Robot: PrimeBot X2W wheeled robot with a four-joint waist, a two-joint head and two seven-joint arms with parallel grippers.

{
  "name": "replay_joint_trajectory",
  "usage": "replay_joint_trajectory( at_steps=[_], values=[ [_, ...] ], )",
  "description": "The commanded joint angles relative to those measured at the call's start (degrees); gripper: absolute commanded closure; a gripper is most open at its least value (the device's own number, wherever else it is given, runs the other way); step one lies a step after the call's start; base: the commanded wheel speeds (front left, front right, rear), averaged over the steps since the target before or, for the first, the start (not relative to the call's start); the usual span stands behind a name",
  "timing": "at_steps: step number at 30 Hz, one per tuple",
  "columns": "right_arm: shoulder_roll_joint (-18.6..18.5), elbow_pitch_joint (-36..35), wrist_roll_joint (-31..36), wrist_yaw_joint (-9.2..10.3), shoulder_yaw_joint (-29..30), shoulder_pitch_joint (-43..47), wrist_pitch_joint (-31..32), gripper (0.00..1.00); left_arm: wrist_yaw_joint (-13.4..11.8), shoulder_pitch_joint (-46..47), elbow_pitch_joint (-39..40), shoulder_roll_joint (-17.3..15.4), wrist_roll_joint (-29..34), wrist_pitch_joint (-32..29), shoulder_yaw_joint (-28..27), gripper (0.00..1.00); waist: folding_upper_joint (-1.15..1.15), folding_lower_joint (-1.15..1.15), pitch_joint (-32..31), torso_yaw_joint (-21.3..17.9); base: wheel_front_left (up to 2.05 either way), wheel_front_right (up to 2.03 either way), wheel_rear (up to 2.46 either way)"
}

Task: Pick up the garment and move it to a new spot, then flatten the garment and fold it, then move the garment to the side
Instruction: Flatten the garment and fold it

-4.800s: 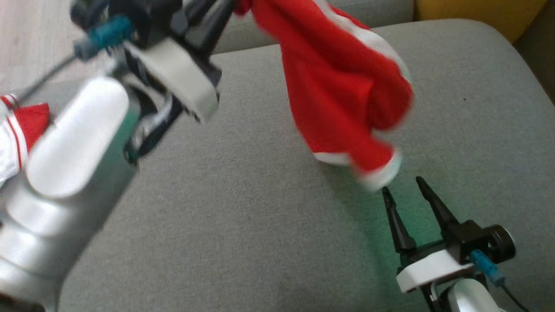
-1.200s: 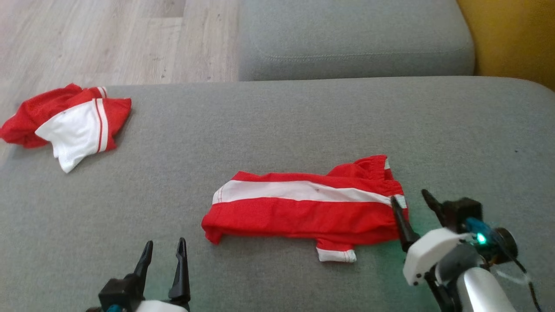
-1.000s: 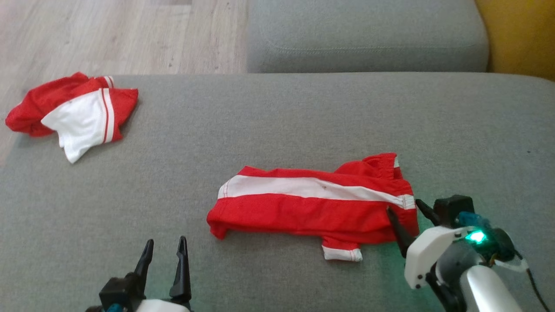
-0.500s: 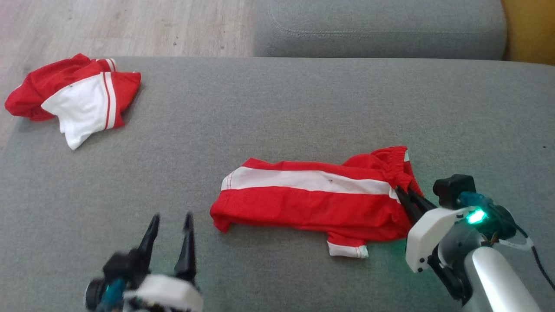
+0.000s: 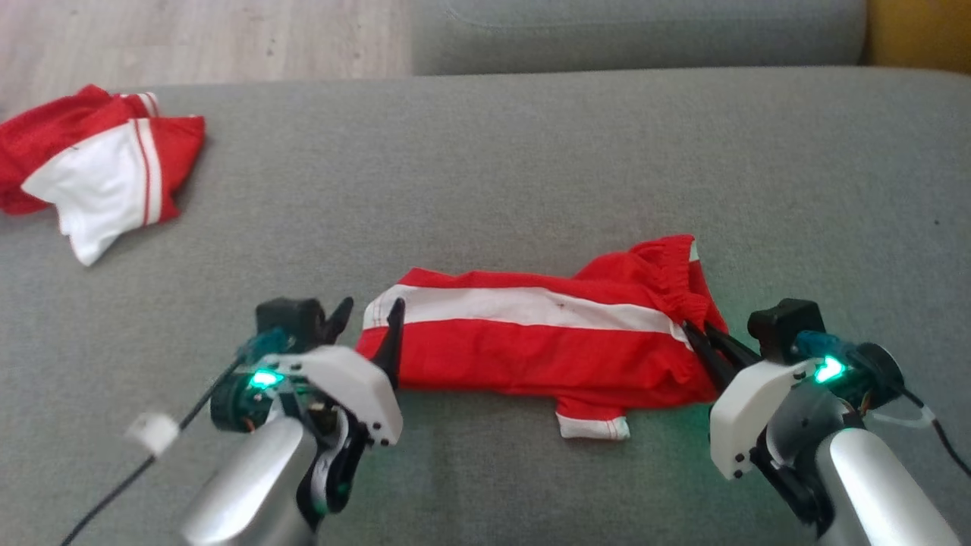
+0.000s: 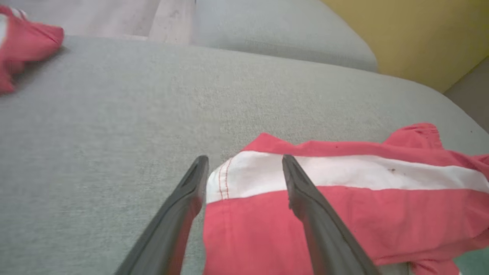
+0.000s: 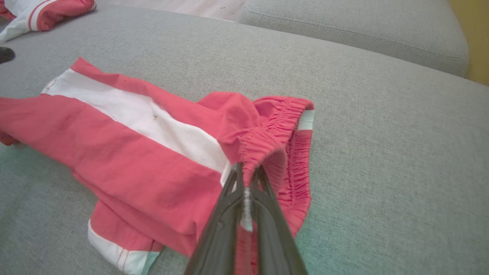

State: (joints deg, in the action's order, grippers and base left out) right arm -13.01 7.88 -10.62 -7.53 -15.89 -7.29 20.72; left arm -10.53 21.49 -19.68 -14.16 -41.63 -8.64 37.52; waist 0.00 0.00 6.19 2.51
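Head view: shorts (image 5: 531,353) run nine-to-three; my right gripper (image 5: 698,331) pinches the waistband (image 5: 671,262), my left gripper (image 5: 370,312) gapes astride the hem (image 6: 218,176).

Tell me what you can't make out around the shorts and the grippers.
Right wrist view: how much of the shorts the right gripper pinches; its fingers cover it.
Left wrist view: whether the left gripper touches them; the angle hides any gap.
Head view: second garment, cut off by the left edge.

Head camera high, downward; wrist cameras low, close; shared garment (image 5: 531,356)
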Motion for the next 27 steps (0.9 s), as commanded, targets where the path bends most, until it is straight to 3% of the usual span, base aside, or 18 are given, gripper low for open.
replay_joint_trajectory(
  at_steps=[1,5,9,17,27],
  values=[
    [-1.2,-2.6,-0.5,0.04,-1.3,-1.0,0.3,1.0,0.3,4.1,0.0,-0.5,-0.6,-1.9,-1.3,0.0,0.0,0.0,0.9,-0.8,0.0,0.0,0.0],
    [-1.6,-3.2,-0.6,0.04,-2.2,-1.3,0.4,1.0,0.6,6.6,-2.8,-0.4,-2.1,-6.4,-1.4,0.0,0.0,0.0,1.8,-1.5,0.0,0.0,0.0],
    [-1.8,-3.6,-0.7,0.04,-2.8,-1.3,0.2,1.0,-1.2,9.7,-6.3,-1.3,-1.8,-10.1,-1.5,0.0,0.0,0.0,2.9,-1.8,0.0,0.0,0.0],
    [-1.8,-4.3,-0.5,0.04,-2.8,-0.8,-0.2,1.0,-3.1,11.6,-9.4,0.6,-1.9,-12.1,-0.9,0.0,0.0,0.0,4.9,-1.6,0.0,0.0,0.0],
    [-1.2,-4.6,-0.2,0.04,-2.5,-0.6,-0.6,1.0,-2.3,11.8,-8.0,1.4,-1.5,-13.0,1.1,0.0,0.0,0.0,5.5,-1.5,0.0,0.0,0.0]
  ],
)
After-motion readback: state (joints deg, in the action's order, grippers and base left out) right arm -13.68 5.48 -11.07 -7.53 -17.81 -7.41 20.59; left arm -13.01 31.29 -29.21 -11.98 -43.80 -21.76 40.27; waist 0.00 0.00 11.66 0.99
